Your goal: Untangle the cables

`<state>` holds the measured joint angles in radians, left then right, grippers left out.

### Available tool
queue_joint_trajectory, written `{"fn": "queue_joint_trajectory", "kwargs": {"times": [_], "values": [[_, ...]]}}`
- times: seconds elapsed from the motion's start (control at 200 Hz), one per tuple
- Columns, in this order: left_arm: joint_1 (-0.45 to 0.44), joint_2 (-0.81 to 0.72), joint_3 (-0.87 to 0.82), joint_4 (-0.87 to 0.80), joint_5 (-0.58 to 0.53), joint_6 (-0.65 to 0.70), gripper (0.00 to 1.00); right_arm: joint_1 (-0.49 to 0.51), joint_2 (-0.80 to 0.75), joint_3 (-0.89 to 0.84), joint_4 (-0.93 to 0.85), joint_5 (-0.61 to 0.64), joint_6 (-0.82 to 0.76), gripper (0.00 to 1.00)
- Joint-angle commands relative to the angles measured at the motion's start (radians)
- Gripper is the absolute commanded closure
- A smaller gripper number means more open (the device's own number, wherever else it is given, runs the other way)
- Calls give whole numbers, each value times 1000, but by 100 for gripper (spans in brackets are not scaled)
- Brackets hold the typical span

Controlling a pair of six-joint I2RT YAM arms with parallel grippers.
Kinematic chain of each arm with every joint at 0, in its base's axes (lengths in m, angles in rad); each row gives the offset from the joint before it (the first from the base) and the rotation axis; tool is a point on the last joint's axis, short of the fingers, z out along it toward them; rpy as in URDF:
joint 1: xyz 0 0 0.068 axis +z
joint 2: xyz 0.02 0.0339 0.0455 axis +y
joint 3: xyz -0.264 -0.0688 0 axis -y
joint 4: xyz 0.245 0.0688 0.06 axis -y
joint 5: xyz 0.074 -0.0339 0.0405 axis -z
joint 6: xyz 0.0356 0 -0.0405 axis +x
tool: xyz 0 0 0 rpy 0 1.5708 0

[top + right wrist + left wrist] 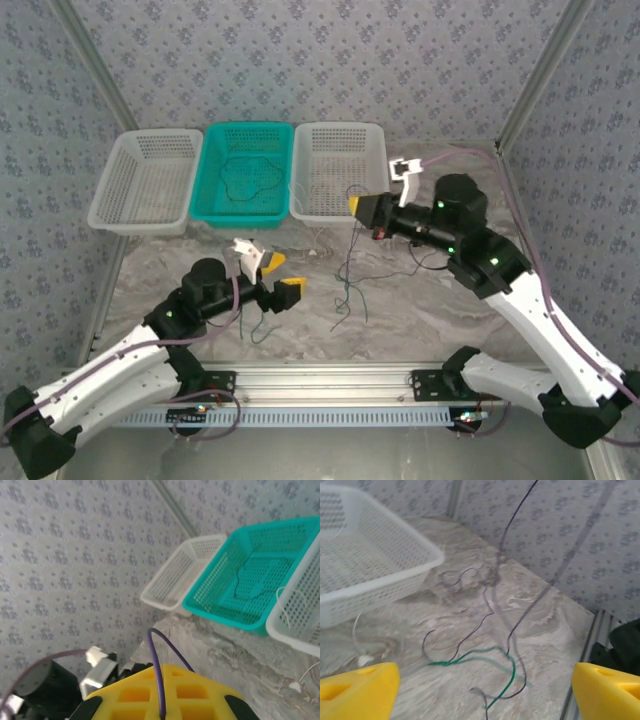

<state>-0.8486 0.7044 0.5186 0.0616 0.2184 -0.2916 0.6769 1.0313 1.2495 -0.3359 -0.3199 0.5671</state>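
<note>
**Two robot arms over a marble table [430, 320], one holding a strand up out of a tangle of thin cables [345, 285].**

Along the top of the overhead view we see three baskets in a row. The left white basket [112, 180] is at upper left. The teal basket [212, 175] sits in the middle, with one dark wire [236, 587] already lying in it. The right white basket [340, 127] is beside it. We judge they stand there to receive sorted strands. Just below that last basket, the right gripper [362, 207] is clenched on a dark cable [503, 540] that hangs from it to the table. We judge it is raised so the strand's own weight draws it clear. Lower left of centre, the left gripper [282, 277] has its yellow fingers spread wide with nothing between them. It faces the tangle, likely ready to pin or take another strand. The cables lie at the table's centre, with a green cable [470, 653] crossing the dark ones.
</note>
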Motion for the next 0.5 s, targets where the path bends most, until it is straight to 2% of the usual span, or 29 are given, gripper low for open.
{"fn": "queue_joint_trajectory", "kwargs": {"times": [0.0, 0.2, 0.31, 0.37, 0.44, 0.495], "values": [[-41, 66, 55, 73, 10, 93, 9, 61, 29, 27, 50, 66, -50, 100], [-105, 314, 100, 313, -55, 80, 9, 131, 59, 39, 94, 98, -54, 100], [-148, 468, 190, 327, -97, 114, 12, 154, 61, 42, 119, 101, -47, 100], [-163, 528, 219, 338, -161, 109, 27, 162, 61, 48, 114, 106, -54, 100], [-166, 553, 226, 369, -209, 78, 63, 166, 57, 49, 86, 146, -64, 100], [-167, 546, 223, 384, -232, 59, 85, 166, 46, 45, 44, 222, -74, 100]]}}
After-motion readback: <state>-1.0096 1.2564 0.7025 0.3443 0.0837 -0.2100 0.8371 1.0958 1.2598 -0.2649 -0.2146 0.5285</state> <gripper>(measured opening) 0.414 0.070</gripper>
